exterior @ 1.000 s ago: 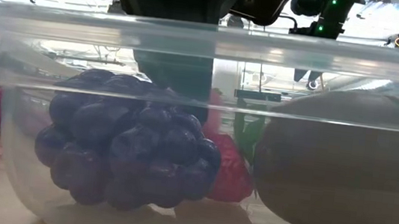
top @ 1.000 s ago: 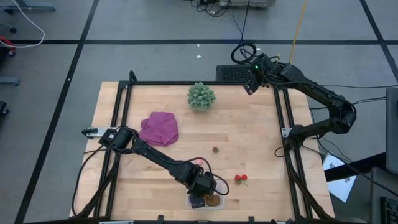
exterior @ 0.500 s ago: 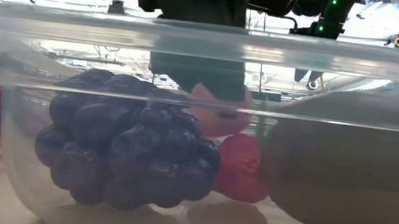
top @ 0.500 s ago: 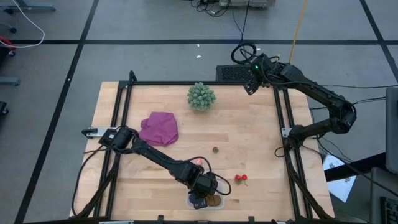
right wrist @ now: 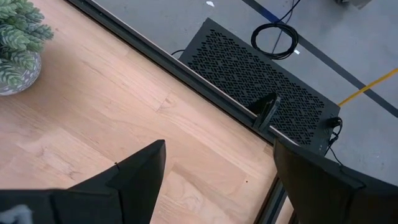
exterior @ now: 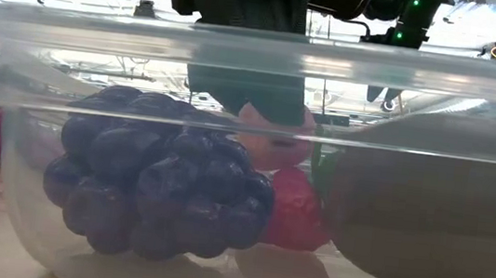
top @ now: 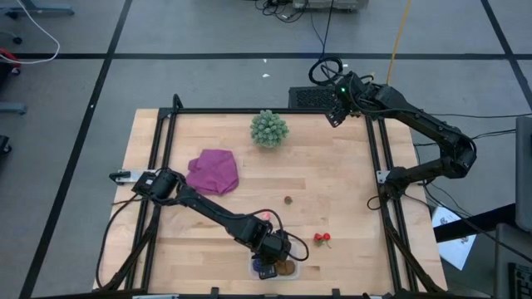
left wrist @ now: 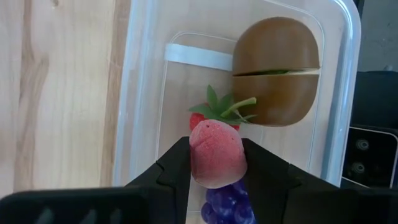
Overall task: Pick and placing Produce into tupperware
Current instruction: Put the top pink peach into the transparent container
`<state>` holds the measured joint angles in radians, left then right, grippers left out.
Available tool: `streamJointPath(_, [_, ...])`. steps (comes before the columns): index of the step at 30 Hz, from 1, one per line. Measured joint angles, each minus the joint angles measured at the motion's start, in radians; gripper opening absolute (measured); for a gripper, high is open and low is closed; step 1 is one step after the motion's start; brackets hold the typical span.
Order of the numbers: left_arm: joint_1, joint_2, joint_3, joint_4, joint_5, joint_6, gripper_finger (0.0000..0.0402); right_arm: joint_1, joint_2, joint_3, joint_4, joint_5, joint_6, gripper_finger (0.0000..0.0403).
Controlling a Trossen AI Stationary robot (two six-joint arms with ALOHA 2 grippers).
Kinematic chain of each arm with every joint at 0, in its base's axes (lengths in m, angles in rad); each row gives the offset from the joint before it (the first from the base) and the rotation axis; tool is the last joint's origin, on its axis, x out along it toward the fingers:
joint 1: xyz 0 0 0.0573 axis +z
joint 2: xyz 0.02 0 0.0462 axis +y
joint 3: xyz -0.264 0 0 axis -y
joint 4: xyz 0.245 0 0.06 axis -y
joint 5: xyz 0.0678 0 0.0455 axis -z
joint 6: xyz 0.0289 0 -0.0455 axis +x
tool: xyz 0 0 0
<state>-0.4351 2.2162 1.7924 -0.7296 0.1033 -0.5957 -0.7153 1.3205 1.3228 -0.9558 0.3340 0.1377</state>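
jaws of my left gripper (left wrist: 214,163) clench a pink berry (left wrist: 216,151) directly above the tupperware (left wrist: 344,93), kiwi (left wrist: 277,70) just beyond; right jaws released, far.

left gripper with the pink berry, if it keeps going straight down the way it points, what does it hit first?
Probably the red strawberry, directly under the pink berry clamped in the left gripper, with the grape cluster beside it, all inside the tupperware. Depth is hard to judge.
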Motion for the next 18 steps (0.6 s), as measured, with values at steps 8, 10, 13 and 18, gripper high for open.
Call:
streamJointPath(8, [0.0,0.0,0.0,-0.001,0.005,-0.02,0.012,0.0,0.0,0.0,0.0,0.0,0.0,0.029])
streamJointPath(10, [0.0,0.0,0.0,-0.008,0.006,-0.056,0.0121,0.0,0.0,0.0,0.0,0.0,0.0,0.029])
streamJointPath(13, [0.0,0.0,0.0,-0.02,0.007,-0.069,0.0131,0.0,0.0,0.0,0.0,0.0,0.0,0.029])
streamJointPath(18, [0.004,0.0,0.0,-0.027,0.005,-0.094,0.0178,0.0,0.0,0.0,0.0,0.0,0.0,0.029])
